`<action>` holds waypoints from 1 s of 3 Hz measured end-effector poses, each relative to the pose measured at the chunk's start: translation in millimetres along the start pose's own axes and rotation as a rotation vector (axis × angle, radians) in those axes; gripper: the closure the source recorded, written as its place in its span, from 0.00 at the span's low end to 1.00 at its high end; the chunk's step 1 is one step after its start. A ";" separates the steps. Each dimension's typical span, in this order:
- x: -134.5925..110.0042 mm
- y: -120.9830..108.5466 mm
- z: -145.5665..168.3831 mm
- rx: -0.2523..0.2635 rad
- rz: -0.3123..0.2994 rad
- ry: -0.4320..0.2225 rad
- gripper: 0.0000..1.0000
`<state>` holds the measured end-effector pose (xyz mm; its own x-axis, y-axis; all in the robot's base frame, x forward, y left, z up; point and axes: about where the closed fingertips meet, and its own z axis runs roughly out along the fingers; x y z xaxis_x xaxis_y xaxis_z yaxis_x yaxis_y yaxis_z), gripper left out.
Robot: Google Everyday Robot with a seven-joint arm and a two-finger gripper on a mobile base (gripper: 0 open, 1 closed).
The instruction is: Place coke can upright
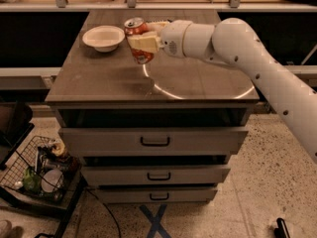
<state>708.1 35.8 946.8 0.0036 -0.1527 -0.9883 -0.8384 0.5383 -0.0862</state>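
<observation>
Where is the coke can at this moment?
Camera view, upper left: the coke can is held slightly tilted in the end effector, above the cabinet top, just right of the white bowl.

You are working under warm, rather dim light that falls from above. A bright ring of glare [166, 93] curves over the right half of the tabletop [84, 78] and almost reaches its front edge. The gripper [143, 43], clamped on the coke can [134, 27] near the back edge, left of centre, casts a soft dark shadow [140, 85] toward the front edge. The white arm [247, 53] and the bowl [103, 37] at the back left corner catch the most light. The gaps above the drawers [153, 142] are almost black.
</observation>
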 end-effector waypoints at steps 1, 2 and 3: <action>15.1 7.1 5.1 -0.010 0.019 -0.017 1.00; 31.0 13.3 9.2 -0.015 0.038 -0.024 1.00; 46.3 18.1 12.7 -0.020 0.059 -0.039 1.00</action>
<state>700.0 49.0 897.9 -0.0252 -0.0889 -0.9957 -0.8482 0.5290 -0.0257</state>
